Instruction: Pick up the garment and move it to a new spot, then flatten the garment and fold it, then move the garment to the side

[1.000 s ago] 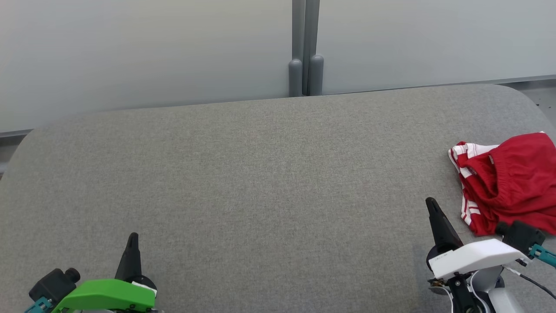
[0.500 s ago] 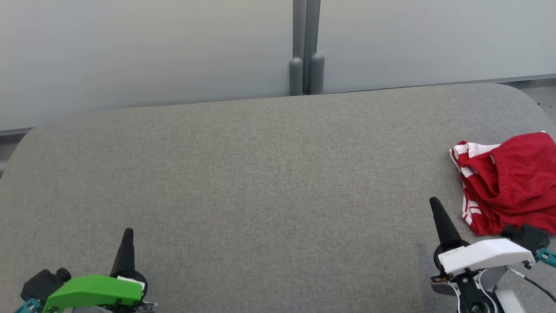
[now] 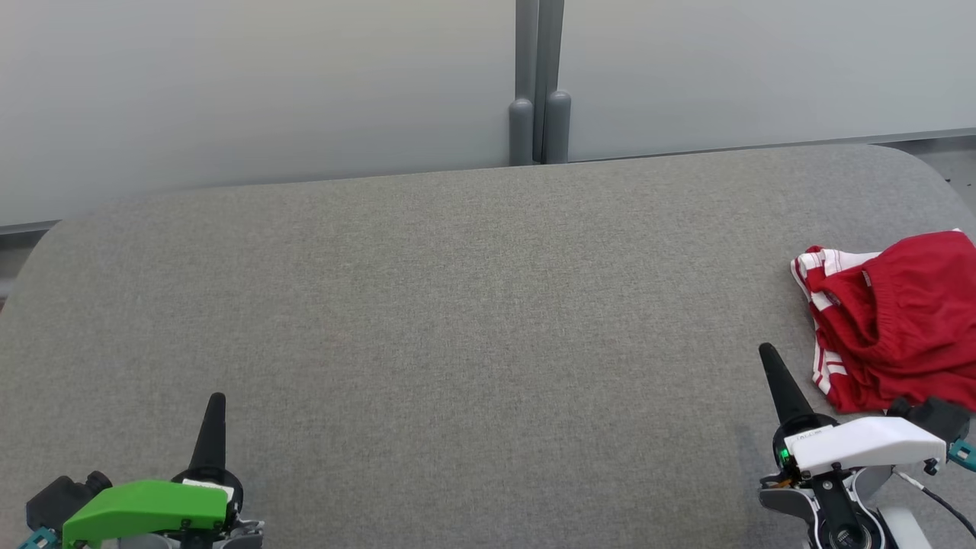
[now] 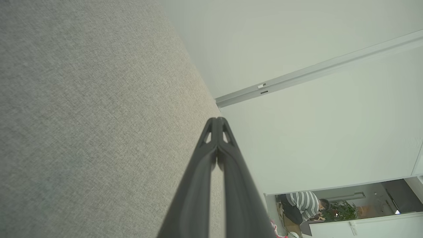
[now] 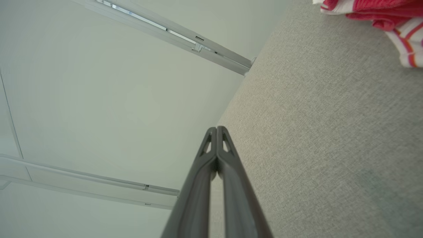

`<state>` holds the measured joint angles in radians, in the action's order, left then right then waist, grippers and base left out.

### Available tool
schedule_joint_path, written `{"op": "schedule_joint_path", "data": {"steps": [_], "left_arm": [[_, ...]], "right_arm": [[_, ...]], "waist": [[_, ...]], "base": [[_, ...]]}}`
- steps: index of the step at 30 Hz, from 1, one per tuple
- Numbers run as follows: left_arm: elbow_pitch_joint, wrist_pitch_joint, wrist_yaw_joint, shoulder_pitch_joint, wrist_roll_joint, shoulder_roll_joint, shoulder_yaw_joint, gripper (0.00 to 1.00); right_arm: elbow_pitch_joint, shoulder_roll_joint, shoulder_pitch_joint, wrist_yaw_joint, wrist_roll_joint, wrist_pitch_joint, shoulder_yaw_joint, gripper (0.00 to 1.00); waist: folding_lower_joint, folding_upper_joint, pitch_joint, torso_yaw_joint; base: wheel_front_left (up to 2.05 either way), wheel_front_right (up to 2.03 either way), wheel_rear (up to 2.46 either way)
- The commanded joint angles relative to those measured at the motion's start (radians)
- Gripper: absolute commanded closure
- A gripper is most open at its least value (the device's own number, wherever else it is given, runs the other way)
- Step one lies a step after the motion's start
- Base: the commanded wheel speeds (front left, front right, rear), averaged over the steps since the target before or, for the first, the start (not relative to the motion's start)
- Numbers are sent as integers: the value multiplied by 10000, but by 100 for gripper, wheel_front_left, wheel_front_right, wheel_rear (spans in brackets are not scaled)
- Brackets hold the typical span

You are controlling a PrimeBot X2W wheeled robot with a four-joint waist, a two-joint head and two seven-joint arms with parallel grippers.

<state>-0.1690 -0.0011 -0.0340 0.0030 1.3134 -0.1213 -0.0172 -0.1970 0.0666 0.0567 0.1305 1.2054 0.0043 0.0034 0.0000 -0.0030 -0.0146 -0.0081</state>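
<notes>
So the red shorts [image 3: 892,320] with the white side stripes are lying folded in a loose bundle at the far right of the head view, about mid-height, with part of them cut off by the frame edge. You can make out the elastic waistband bunched up on top. In the right wrist view they poke in at the upper right corner [image 5: 380,13].

They're lying on the grey fabric surface [image 3: 473,305], nothing holding them.

The right gripper [image 3: 766,354] is at the lower right of the head view, just left of the shorts and a bit below, near but not touching. Its two dark fingers are pressed together into one point, nothing between them; same story up close [image 5: 216,129].

The left gripper [image 3: 216,400] is way over at the lower left, well apart from the shorts, also pinched fully closed and empty [image 4: 217,119].

Behind the surface are pale wall panels [image 3: 229,91] with a grey post [image 3: 537,84] at top centre. The left wrist view catches a person [image 4: 304,203] in a striped top at lower right, next to a potted plant [image 4: 340,211].
</notes>
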Motion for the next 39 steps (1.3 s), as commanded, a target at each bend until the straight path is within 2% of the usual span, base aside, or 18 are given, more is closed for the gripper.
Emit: {"op": "schedule_joint_path", "data": {"steps": [1,39], "left_arm": [[49,67,-97,-272,232,-5,142,100],[-137,960,-801,-502,2513,435,1240,100]], "right_arm": [[43,41,208,3,285,61,-57,100],[-165,11,299,5,3389,556,-389,100]], "waist": [[0,17,5,3],[0,26,122,59]], "base": [[0,0,0],[0,0,0]]}}
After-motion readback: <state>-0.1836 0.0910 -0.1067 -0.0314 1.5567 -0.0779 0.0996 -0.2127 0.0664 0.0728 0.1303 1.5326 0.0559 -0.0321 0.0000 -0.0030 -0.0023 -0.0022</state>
